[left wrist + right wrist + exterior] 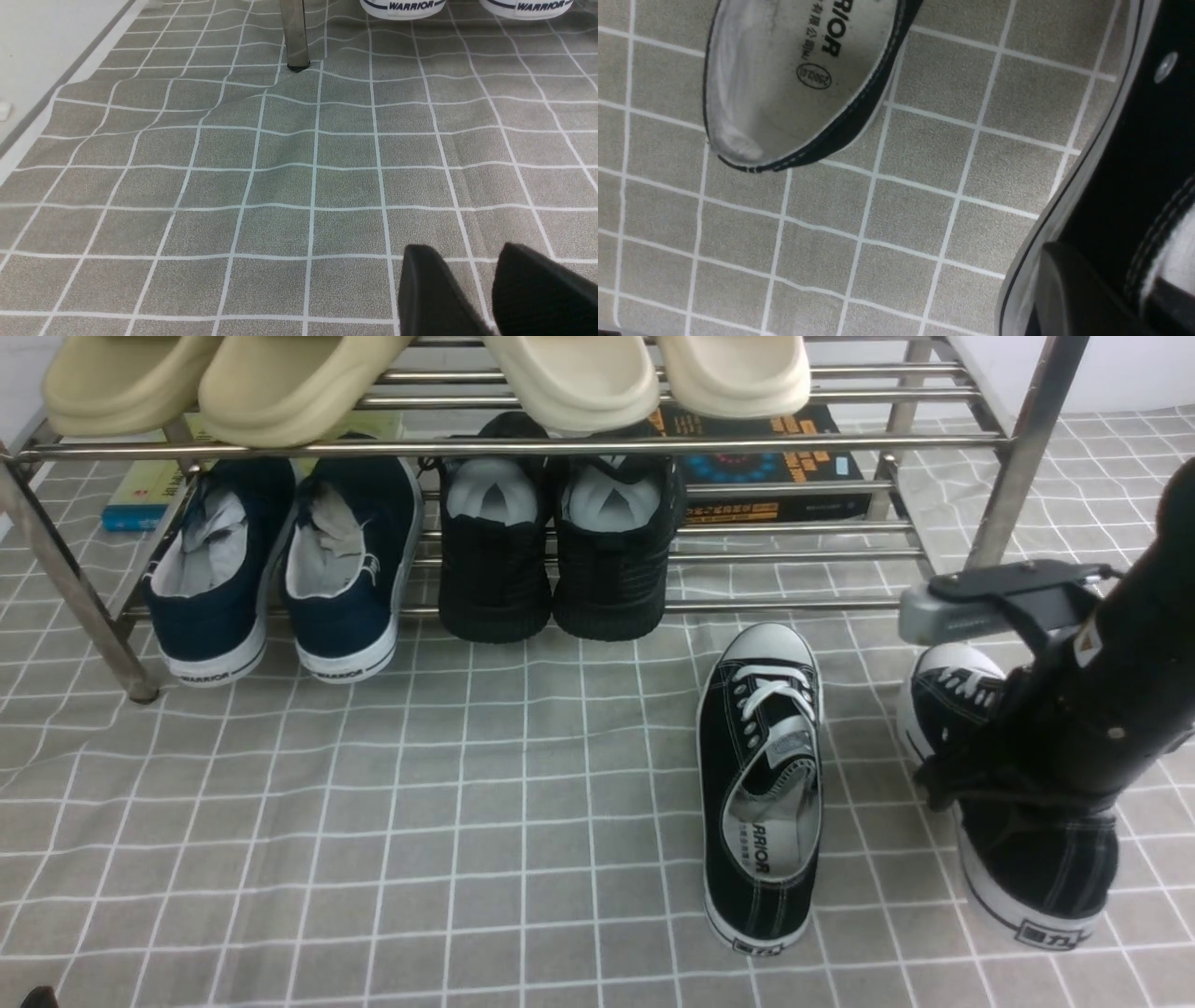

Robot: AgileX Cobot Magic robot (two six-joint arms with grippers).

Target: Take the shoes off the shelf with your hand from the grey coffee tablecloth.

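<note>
Right gripper — jaws nearly together — clamps the black sneaker.

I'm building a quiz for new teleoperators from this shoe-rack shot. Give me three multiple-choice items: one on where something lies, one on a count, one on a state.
1. Where is the sneaker that lies free? A: lower tier. B: upper tier. C: on the grey cloth.
2. How many pairs sit on the shelf's lower tier? A: two. B: one. C: three.
3. The fingers of the left gripper are: A: clamped on a shoe. B: apart and empty. C: holding a book.
Key: 1 C, it lies flat on the grid squares; 2 A, the navy pair and the black knit pair; 3 B, only cloth shows between them.
</note>
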